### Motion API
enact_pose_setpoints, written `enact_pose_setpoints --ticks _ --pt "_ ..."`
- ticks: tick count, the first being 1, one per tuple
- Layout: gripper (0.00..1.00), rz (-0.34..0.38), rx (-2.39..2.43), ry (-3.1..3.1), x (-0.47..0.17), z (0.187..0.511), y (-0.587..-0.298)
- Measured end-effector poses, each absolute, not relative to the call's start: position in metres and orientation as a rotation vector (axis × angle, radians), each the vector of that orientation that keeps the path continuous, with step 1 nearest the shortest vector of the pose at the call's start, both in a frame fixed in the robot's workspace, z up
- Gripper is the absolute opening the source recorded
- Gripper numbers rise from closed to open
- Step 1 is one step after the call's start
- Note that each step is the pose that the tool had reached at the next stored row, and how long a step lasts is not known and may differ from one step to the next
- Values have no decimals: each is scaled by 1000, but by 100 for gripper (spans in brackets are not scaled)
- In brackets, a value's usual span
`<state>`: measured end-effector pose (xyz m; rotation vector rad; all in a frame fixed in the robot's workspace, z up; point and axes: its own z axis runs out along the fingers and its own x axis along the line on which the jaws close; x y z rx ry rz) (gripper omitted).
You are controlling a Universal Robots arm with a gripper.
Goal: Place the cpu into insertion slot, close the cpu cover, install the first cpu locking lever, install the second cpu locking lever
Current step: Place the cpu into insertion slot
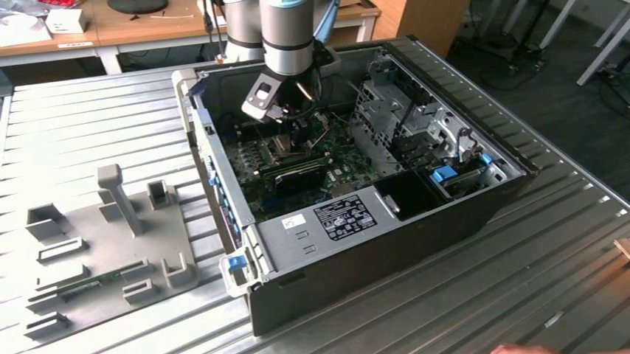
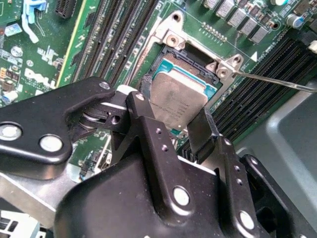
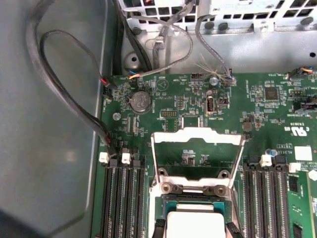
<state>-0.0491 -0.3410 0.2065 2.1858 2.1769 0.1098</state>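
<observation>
In the second wrist view the pincer (image 2: 168, 115) clenches the cpu (image 2: 178, 94) by opposite edges over the insertion slot (image 2: 182, 62).

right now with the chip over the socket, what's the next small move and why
Probably ease straight down a touch, keeping it level. The pincer appears to grip the cpu by two opposite edges right over the insertion slot, and the cpu cover stands swung open, clear of the slot. Whether the cpu is seated yet, I cannot tell.
</observation>
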Motion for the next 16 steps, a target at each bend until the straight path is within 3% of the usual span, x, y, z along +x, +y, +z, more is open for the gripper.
enact_pose_setpoints --ticks 16 --pt "54 118 2191 2166 -50 205 -341"
